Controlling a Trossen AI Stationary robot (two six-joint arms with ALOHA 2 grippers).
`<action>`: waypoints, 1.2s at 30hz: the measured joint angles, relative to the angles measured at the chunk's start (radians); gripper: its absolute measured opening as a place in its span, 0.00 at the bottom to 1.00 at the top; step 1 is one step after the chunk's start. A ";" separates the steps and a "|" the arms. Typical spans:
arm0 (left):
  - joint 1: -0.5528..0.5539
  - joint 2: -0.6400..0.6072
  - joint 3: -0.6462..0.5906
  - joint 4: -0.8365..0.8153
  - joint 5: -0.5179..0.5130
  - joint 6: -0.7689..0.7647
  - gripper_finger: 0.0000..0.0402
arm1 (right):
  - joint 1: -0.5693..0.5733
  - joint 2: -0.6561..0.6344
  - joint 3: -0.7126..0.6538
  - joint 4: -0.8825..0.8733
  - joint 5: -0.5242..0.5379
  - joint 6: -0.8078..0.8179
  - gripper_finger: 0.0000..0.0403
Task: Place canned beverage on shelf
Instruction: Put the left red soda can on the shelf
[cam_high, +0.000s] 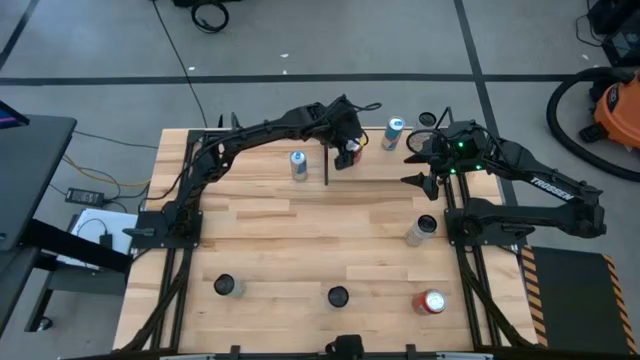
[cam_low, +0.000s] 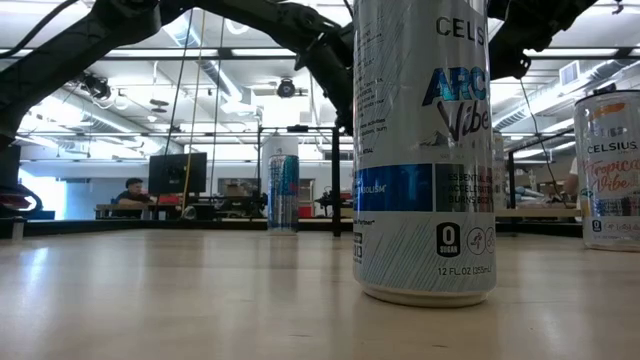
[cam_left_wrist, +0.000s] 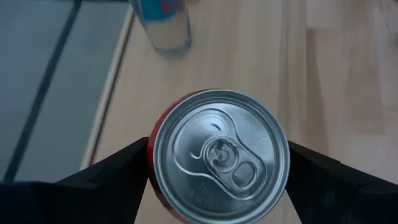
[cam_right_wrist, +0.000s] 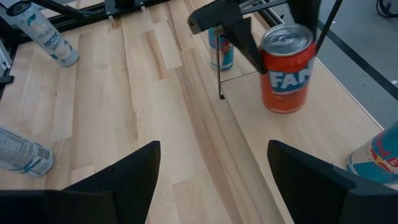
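An orange canned beverage (cam_right_wrist: 287, 71) with a silver top (cam_left_wrist: 221, 155) stands upright at the table's far middle. My left gripper (cam_high: 347, 150) is shut on it. Under and around it lies the pale shelf panel (cam_right_wrist: 305, 134), with a thin black rod (cam_right_wrist: 218, 68) standing at its corner. A blue-and-silver can (cam_high: 298, 163) stands left of that rod, and another (cam_high: 392, 133) stands by the far edge. My right gripper (cam_right_wrist: 214, 180) waits at the far right of the table (cam_high: 412, 168), open, with nothing between its fingers. My left gripper pinches the orange can's upper wall (cam_right_wrist: 273, 56) between its two fingers (cam_left_wrist: 118, 174), one on each opposite side, just under the rim. The fingers slant down at it from the table's left. The can is upright. Whether its base rests on the pale panel or hangs just above it, I cannot tell.
A tall white can (cam_low: 425, 150) stands near the table's front edge, close to the low camera. Other cans stand at the front left (cam_high: 225, 286) and front right (cam_high: 430, 302), and one (cam_high: 422, 230) by the right arm. The middle of the table (cam_high: 300, 230) is bare wood.
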 joint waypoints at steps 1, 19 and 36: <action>0.000 0.000 0.000 -0.018 -0.002 -0.003 0.83 | 0.000 0.000 0.000 0.000 0.000 0.000 0.76; -0.002 0.000 0.000 -0.056 -0.029 -0.021 0.83 | 0.000 0.000 0.000 0.000 0.000 0.000 0.76; 0.001 0.000 0.000 -0.056 -0.029 -0.129 0.85 | 0.000 0.000 0.000 0.000 0.000 0.000 0.76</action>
